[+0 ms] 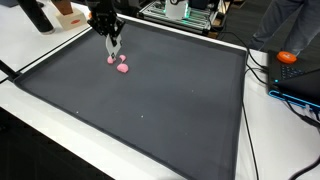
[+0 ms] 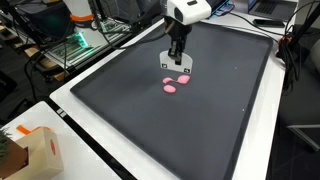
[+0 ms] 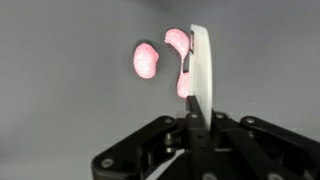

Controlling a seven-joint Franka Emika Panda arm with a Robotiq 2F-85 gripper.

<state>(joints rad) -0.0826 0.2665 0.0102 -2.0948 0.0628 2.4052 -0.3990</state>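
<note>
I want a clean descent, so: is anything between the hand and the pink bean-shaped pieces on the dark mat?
Nothing visible but the held scraper. The hand hangs just above the small pink bean-shaped pieces on the dark grey mat; in the wrist view only the white scraper it holds overlaps one piece.

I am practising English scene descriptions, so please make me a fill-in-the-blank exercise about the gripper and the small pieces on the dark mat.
1. The bean-shaped pieces lying on the dark mat are ___ in colour.
2. In both exterior views, the gripper hangs just ___ them.
3. In the wrist view, a ___ scraper hides part of one piece.

Missing words: pink; above; white.
</note>
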